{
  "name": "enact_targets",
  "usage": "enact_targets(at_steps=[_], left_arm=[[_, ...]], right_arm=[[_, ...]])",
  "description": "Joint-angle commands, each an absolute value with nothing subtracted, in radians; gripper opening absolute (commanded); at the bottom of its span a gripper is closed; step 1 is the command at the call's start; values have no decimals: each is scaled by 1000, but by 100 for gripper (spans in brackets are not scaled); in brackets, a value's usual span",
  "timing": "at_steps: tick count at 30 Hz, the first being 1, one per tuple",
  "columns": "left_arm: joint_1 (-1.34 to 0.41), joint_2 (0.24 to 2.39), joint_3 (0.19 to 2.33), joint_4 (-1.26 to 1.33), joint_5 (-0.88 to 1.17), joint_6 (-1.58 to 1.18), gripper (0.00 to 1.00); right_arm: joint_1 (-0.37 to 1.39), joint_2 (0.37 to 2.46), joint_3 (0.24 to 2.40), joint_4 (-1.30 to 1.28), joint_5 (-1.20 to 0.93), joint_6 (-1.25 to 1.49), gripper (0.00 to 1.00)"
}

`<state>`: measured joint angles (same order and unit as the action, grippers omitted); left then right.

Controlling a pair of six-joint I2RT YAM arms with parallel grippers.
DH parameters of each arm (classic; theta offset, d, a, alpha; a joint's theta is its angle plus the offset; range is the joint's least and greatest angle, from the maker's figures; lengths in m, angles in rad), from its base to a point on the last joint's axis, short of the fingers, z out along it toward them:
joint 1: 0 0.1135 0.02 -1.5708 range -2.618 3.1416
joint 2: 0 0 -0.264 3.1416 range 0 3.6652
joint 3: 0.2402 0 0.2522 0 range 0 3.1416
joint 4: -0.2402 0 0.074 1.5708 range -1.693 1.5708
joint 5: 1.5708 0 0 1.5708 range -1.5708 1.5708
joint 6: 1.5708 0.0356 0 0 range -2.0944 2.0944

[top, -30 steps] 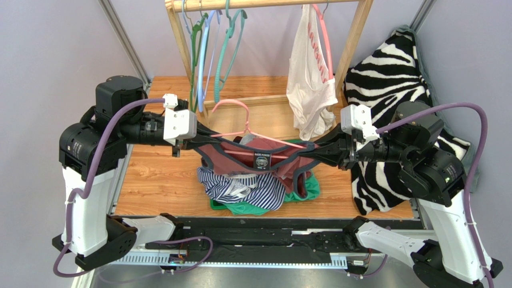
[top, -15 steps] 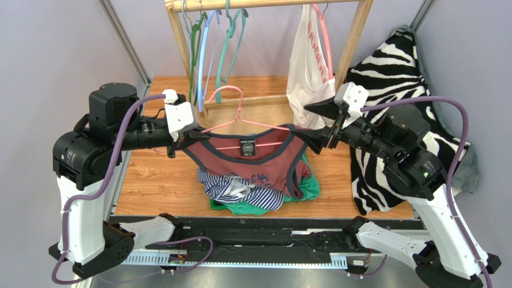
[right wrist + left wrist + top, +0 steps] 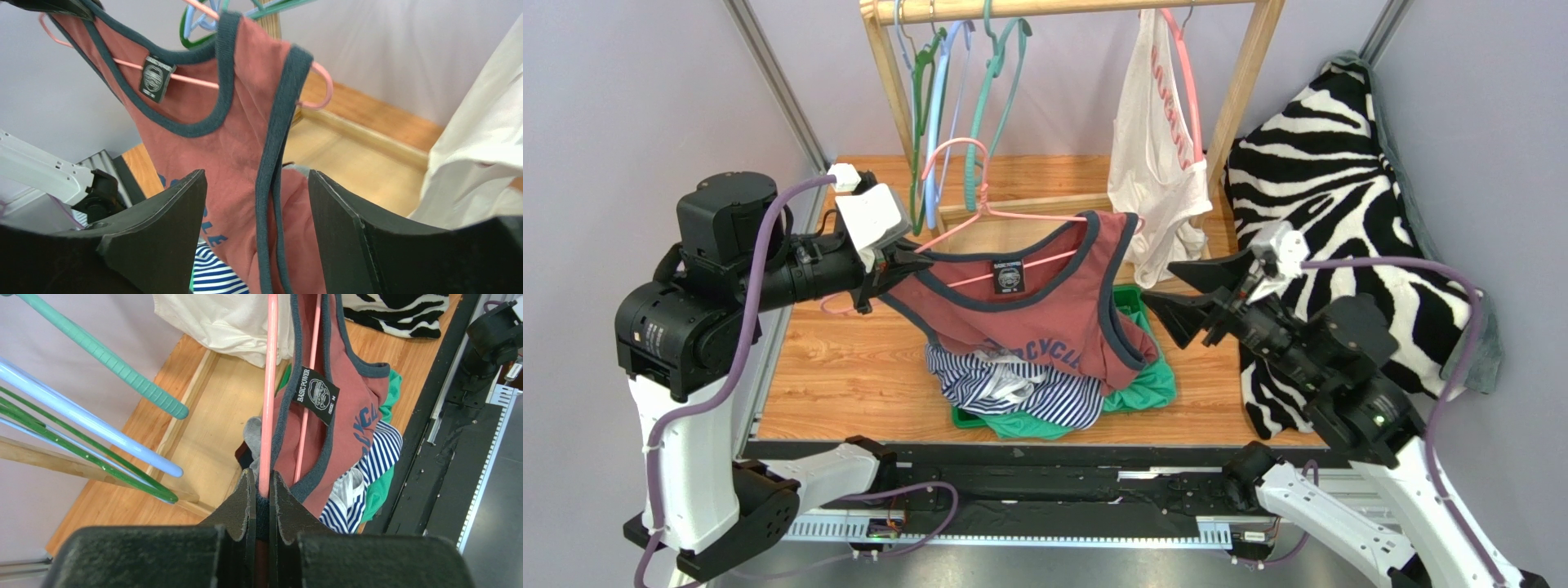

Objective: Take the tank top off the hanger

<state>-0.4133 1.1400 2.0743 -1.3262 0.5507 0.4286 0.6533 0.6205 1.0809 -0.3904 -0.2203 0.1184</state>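
Note:
The tank top (image 3: 1032,306) is rust red with dark blue-grey trim and hangs on a pink hanger (image 3: 1004,217) that tilts up to the right above the clothes pile. My left gripper (image 3: 882,272) is shut on the hanger's left end, with the top's dark strap pinched in too. In the left wrist view the jaws (image 3: 263,478) clamp the pink hanger (image 3: 269,386) and the tank top (image 3: 362,398) hangs beyond. My right gripper (image 3: 1161,284) stands open just right of the top, holding nothing. Its wrist view shows the gripper (image 3: 256,177) wide apart before the tank top (image 3: 236,135), whose trim hangs between the fingers.
A wooden rack (image 3: 885,74) at the back carries green, blue and teal hangers (image 3: 946,110) and a white garment (image 3: 1155,141). Striped and green clothes (image 3: 1032,398) lie piled on the wooden table (image 3: 836,368). A zebra-print cloth (image 3: 1333,184) drapes at the right.
My right gripper let go of the top's right side, opened and drew back down to the right. The left gripper moved the hanger's left end to the left, so the top now hangs tilted.

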Motion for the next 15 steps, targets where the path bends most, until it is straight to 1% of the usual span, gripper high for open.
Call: enact_targets(at_steps=[1, 5, 7, 8, 10, 11, 13, 14, 15], left_arm=[[-390, 1129, 2077, -1270, 610, 394, 0], [-365, 1127, 2077, -1272, 643, 390, 0], [-361, 1126, 2077, -1272, 653, 387, 0], [-357, 1126, 2079, -1272, 658, 390, 0], [-354, 1126, 2079, -1270, 664, 388, 0], [-353, 1127, 2077, -1272, 666, 388, 0], [-348, 1127, 2075, -1272, 673, 387, 0], [-347, 1127, 2077, -1273, 675, 384, 0], [-345, 1127, 2077, -1272, 680, 387, 0]], right_arm=[[655, 664, 1017, -207, -209, 281, 64], [655, 713, 1005, -86, -187, 351, 58], [655, 744, 1008, -52, -198, 368, 56], [655, 756, 1011, -34, -213, 373, 53], [655, 790, 1026, -20, -221, 393, 50], [655, 798, 1028, -9, -233, 396, 47], [655, 816, 1034, -9, -241, 411, 42], [657, 821, 1037, -11, -251, 411, 36], [655, 824, 1040, -8, -253, 413, 32]])
